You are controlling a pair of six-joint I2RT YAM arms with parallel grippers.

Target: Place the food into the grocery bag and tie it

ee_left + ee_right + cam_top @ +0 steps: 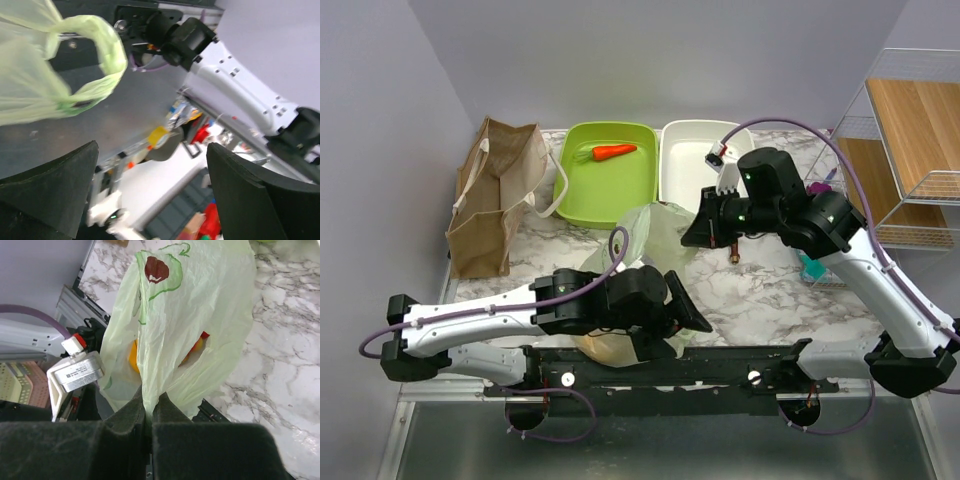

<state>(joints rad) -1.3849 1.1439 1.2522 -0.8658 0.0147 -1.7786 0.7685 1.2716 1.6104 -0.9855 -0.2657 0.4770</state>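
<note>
Right wrist: right gripper (149,409) pinches grocery bag (200,315) film; left gripper (152,150) spread wide, tilted beside handle loop (107,55).

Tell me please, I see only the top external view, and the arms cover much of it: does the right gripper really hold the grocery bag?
Observer: Yes. In the right wrist view the right gripper is shut on a pinched fold of the grocery bag.
Operator: Is there food inside it?
Observer: Through the thin film, the right wrist view shows a yellow item and a red item inside.
Operator: And does the left gripper hold a handle?
Observer: No. In the left wrist view the left gripper is open and empty. A loop handle shows beyond it, not between its jaws.
</note>
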